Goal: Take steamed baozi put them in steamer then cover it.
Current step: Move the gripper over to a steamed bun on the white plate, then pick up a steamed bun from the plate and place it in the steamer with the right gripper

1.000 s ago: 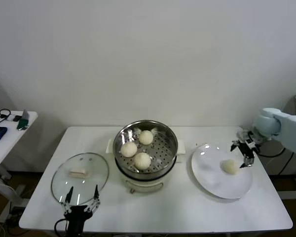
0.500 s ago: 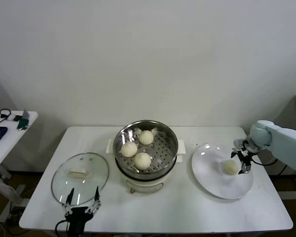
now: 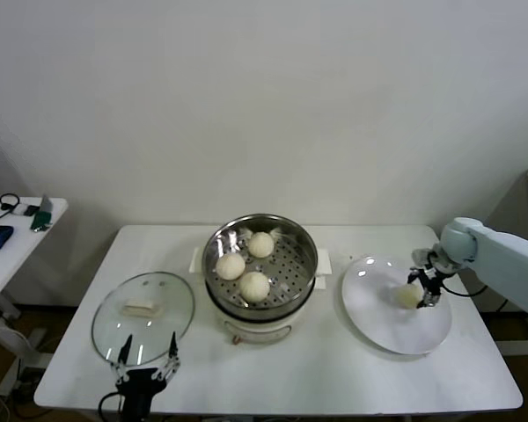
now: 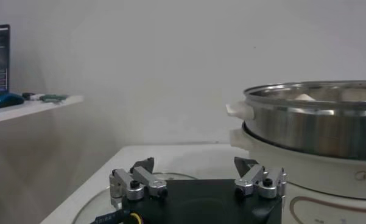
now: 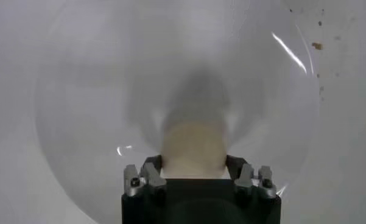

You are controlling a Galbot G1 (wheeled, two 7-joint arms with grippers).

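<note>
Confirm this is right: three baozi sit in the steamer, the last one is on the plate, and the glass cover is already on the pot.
Wrong about the cover: the head view shows it lying on the table, left of the steamer, which stands uncovered. The rest holds.

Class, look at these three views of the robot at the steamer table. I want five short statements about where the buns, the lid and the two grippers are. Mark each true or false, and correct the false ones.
1. Three baozi lie in the steamer. True.
2. The glass lid sits on the steamer. False: it lies flat on the table, on the robot's left of the steamer.
3. The right gripper has its jaws either side of the last baozi on the white plate. True.
4. The left gripper holds the lid's handle. False: it waits with open jaws at the table's near edge, beside the lid.
5. The plate holds two buns. False: only one.
</note>
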